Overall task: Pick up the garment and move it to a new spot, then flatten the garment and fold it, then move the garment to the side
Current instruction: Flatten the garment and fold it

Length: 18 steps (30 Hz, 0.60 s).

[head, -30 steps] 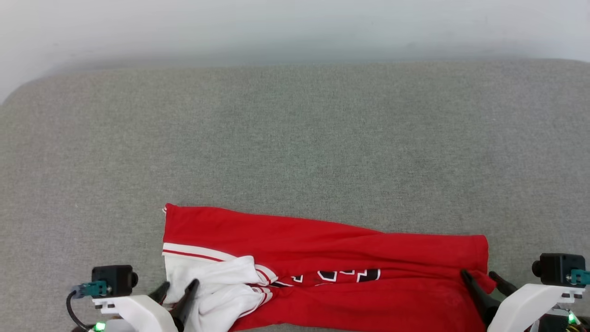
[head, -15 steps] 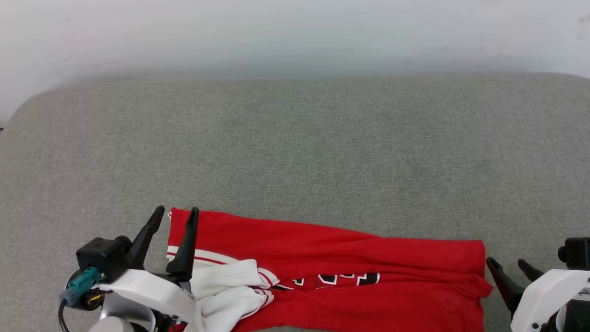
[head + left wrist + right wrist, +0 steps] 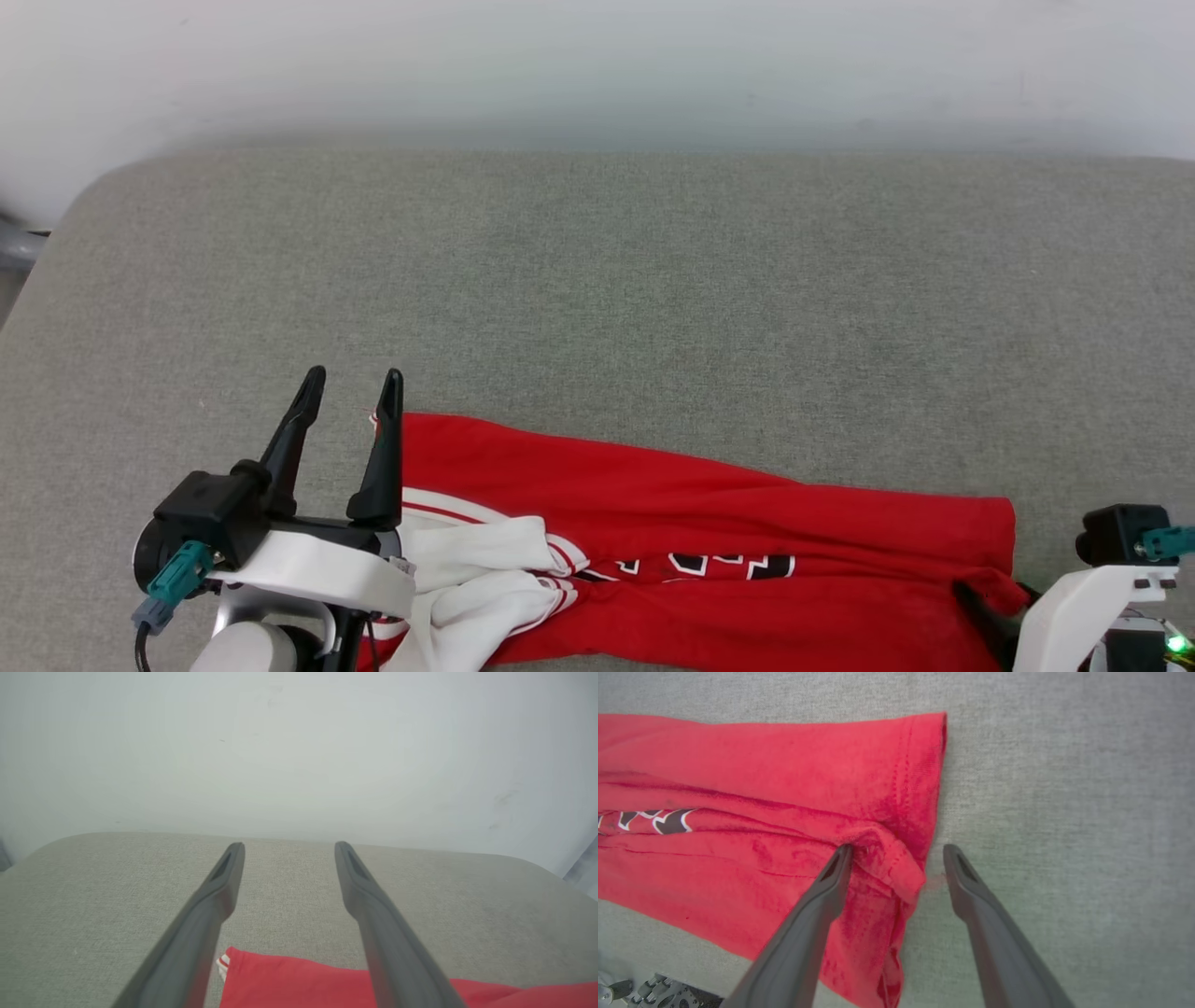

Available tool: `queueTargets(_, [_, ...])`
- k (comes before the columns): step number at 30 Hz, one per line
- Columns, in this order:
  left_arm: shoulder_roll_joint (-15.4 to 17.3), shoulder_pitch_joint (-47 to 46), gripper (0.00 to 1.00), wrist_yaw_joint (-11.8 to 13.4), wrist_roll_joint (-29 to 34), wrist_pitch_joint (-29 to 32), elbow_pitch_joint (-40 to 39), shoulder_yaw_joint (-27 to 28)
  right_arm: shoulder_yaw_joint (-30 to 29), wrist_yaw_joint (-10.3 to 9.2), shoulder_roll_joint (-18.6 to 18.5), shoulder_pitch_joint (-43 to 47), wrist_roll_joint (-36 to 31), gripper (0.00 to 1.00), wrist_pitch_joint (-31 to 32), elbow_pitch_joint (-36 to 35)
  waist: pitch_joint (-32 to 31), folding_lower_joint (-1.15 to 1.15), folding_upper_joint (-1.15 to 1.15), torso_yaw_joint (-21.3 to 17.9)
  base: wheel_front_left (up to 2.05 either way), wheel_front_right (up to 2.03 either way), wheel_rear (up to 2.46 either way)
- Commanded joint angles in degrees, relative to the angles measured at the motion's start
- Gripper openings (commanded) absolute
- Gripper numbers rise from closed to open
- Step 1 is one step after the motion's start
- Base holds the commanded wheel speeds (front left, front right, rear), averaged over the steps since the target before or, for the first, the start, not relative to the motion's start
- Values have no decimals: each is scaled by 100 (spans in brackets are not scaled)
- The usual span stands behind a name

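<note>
The red shirt [image 3: 709, 523] lies in a long folded strip along the near edge of the gray cushion [image 3: 597, 280]. A bunched white sleeve [image 3: 476, 579] is at its left end, and black-and-white letters [image 3: 709, 565] peek out of the middle fold. The left gripper [image 3: 356, 373] is by the shirt's far left corner, its two fingers spread wide with nothing between them. The right gripper [image 3: 899, 849] is at the shirt's right end, fingers spread wide too. One finger is over a rumpled bit of hem, the other over bare cushion just beside it. A white wall [image 3: 597, 65] stands behind the cushion's far edge.
</note>
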Motion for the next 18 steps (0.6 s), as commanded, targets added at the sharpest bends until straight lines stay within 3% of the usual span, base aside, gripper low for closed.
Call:
queueTargets(1, [-58, 10, 100, -49, 72, -39, -22, 65, 35, -2, 43, -89, 74, 100, 3, 57, 41, 0, -1, 17, 0, 0, 0])
queueTargets(8, [-313, 43, 100, -257, 377, -39, 36, 375, 373, -2, 72, -121, 252, 100, 222, 570, 141, 0, -1, 62, 0, 0, 0])
queueTargets(9, [-343, 46, 100, -288, 419, -39, 45, 417, 403, -2, 84, -128, 273, 51, 231, 611, 150, 0, -1, 63, 0, 0, 0])
queueTargets(11, [-402, 53, 100, -333, 493, -39, 68, 491, 473, -1, 101, -160, 341, 0, 291, 708, 161, 0, -1, 61, 0, 0, 0])
queueTargets(18, [-556, 74, 100, -470, 716, -35, 127, 651, 522, -1, 59, -287, 426, 0, 300, 730, 148, 0, -1, 77, 0, 0, 0])
